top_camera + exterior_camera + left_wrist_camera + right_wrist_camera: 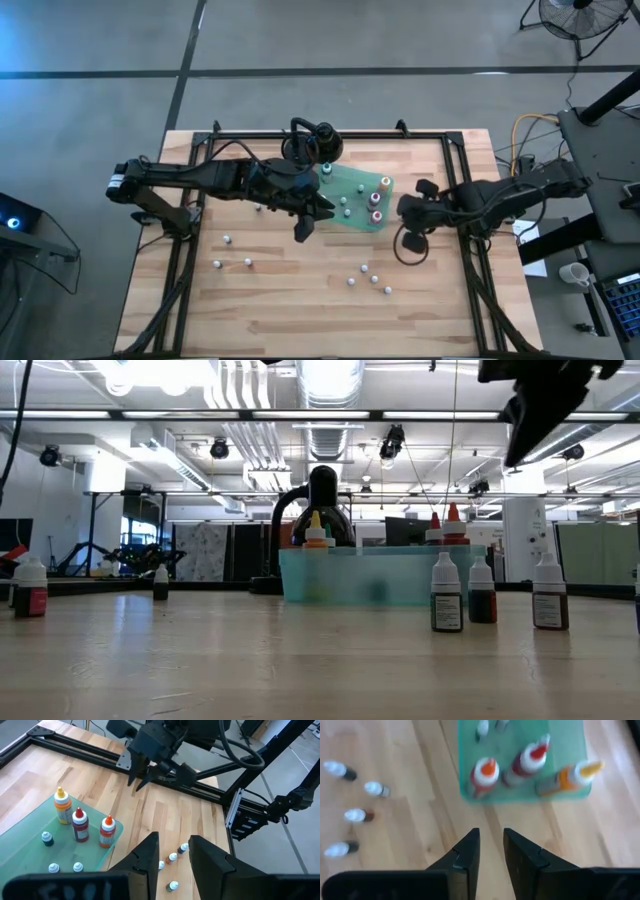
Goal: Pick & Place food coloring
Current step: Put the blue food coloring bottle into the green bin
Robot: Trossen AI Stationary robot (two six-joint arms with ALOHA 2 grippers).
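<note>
The food coloring shows as tiny whitish bottles. Three taller ones with an orange cap (484,774), a red cap (527,759) and a yellow cap (572,776) stand in the shallow green tray (352,213), with a few small ones beside them. Several bottles (368,278) lie loose on the wood near the front right, and three more (230,255) at the front left. My left gripper (303,228) hangs open over the tray's left near corner. My right gripper (403,208) points down just right of the tray, open by a narrow gap, with nothing between its fingers.
A black round-based stand (322,140) sits at the table's far edge behind the tray. A black metal frame (330,133) rims the tabletop. A cable loop (410,246) hangs under my right arm. Bare wood (300,310) lies along the near edge.
</note>
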